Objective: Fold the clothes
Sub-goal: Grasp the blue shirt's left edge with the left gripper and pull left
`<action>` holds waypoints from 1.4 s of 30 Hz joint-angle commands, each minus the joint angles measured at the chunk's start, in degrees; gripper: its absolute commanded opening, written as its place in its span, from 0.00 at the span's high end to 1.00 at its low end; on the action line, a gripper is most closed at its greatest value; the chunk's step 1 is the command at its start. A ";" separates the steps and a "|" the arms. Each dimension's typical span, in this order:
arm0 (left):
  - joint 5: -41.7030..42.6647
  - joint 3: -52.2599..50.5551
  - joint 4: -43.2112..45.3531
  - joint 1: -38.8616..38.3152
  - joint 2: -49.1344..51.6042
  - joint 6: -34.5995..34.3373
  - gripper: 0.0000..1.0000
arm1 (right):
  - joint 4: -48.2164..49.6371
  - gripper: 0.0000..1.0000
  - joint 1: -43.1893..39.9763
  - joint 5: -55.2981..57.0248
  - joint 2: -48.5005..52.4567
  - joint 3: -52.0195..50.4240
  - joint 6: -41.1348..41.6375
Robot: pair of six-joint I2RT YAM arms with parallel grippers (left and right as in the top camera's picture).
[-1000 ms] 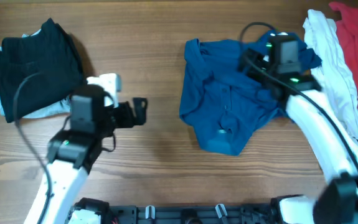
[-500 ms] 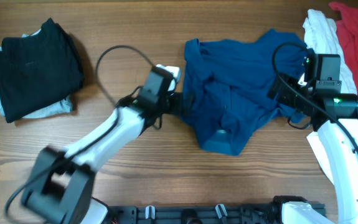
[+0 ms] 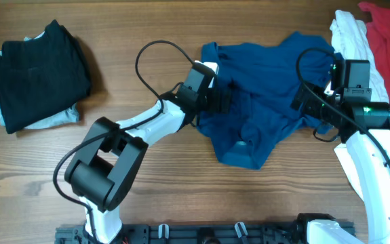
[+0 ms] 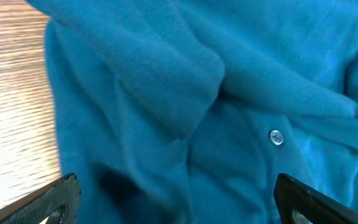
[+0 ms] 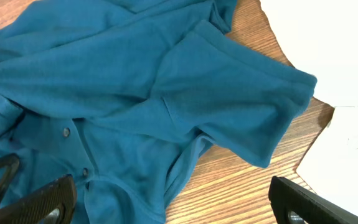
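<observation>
Since half a second ago the left arm has reached further right, so the left gripper (image 3: 223,102) is now over the left part of the blue shirt (image 3: 256,129). On the wooden table (image 3: 161,176) this crumpled shirt lies right of the middle, nearer the far edge. A folded black garment (image 3: 37,71) lies at the far left corner, on top of a pale-blue one (image 3: 59,120). White cloth (image 3: 349,37) and red cloth (image 3: 388,41) lie along the right edge. Both the left gripper and the right gripper (image 3: 305,103) have their fingers spread wide and hold nothing; the right one is above the shirt's right sleeve.
</observation>
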 commanded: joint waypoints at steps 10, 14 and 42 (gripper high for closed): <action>-0.59 0.79 0.52 -0.83 2.23 -2.01 0.37 | -0.24 0.00 -0.22 -0.79 -0.11 0.35 0.33; -0.59 0.79 0.94 -0.83 4.31 -2.01 0.48 | -0.46 0.00 -0.22 -0.83 -0.13 0.35 0.33; -6.14 2.36 5.70 29.42 -11.69 -2.12 0.96 | -0.87 0.00 -0.22 -1.20 -0.11 0.35 0.72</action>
